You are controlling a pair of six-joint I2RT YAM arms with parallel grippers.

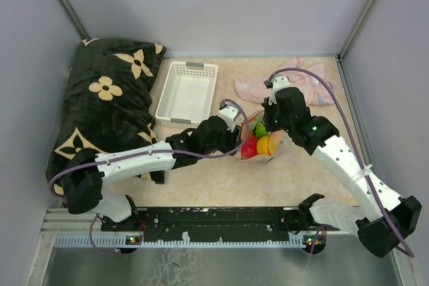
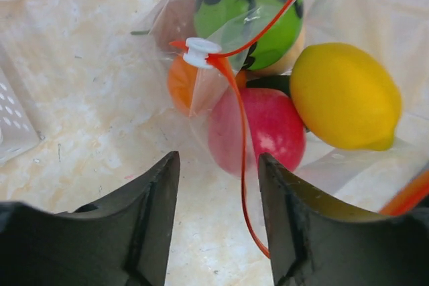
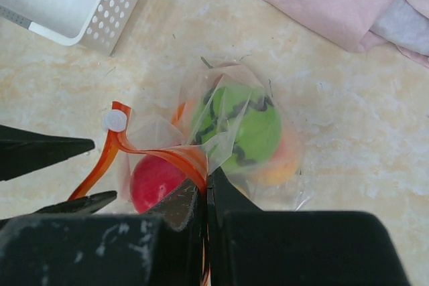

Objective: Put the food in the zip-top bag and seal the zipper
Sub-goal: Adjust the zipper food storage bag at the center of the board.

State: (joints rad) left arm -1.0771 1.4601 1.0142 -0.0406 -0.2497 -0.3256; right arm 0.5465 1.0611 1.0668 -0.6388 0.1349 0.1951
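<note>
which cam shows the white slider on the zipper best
The left wrist view: the white slider sits sharp and close on the zipper, just ahead of the open left gripper. The right wrist view shows the slider smaller, at the strip's bent end. In the top view it is too small to make out.

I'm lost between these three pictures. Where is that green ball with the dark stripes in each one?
Top external: the green striped ball is a small green patch at centre, between the two arm tips.
Left wrist: top centre, inside the clear bag.
Right wrist: middle of the picture.
Shared landmark: the red fruit, beside it in the bag in all three views.
</note>
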